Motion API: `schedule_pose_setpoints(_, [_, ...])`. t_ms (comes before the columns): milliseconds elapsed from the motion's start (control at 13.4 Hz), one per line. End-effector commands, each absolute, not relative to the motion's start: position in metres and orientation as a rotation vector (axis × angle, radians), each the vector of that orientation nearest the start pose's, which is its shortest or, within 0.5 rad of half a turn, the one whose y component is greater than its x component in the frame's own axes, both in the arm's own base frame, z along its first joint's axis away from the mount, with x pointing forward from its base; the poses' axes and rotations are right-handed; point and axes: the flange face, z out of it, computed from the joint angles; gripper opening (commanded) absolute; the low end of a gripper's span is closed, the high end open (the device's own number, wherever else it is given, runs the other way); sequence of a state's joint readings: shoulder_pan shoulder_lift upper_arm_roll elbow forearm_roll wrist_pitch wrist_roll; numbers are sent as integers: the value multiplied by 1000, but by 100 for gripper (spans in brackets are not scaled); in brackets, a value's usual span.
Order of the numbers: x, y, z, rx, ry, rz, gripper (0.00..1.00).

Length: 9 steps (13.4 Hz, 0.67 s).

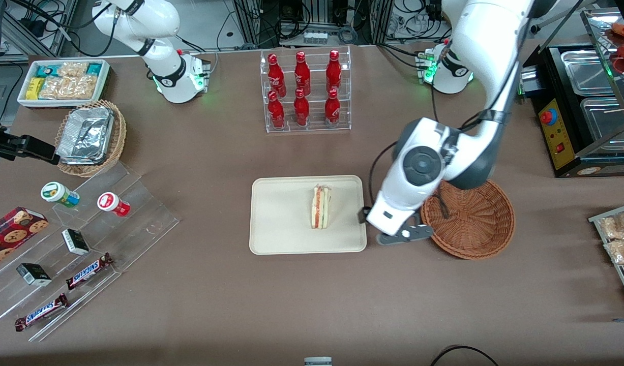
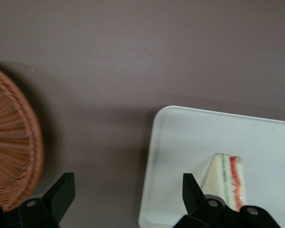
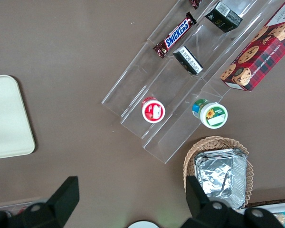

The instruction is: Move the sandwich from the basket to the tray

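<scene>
The sandwich (image 1: 321,207) (image 2: 228,178), a pale wedge with red and green layers, lies on the cream tray (image 1: 278,223) (image 2: 180,142), toward the tray's end nearest the basket. The reddish-brown wicker basket (image 1: 474,223) (image 2: 14,142) stands beside the tray and holds nothing that shows. My left gripper (image 1: 375,223) (image 2: 127,187) hovers over the strip of table between tray and basket, above the tray's rim. It is open, with only table and tray edge between its fingers (image 2: 62,186).
An acrylic rack of red bottles (image 1: 305,91) stands farther from the front camera than the tray. Toward the parked arm's end are a foil-filled wicker basket (image 1: 90,137), a white snack bin (image 1: 62,81) and stepped shelves with snacks (image 1: 88,239). A black machine (image 1: 581,101) sits at the working arm's end.
</scene>
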State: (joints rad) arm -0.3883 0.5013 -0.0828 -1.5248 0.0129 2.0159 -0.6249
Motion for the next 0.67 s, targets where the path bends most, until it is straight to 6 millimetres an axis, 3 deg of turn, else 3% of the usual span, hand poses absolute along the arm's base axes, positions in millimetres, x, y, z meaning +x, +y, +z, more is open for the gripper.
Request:
schedule_pose_setpoints(0, [625,-248,405,-3148,-197,104,100])
schedule_pose_setpoints(373, [629,-138,459,-3139,-139,185,100])
schedule_pose_setpoints(597, [607,-106,500,-3123,-154,269,100])
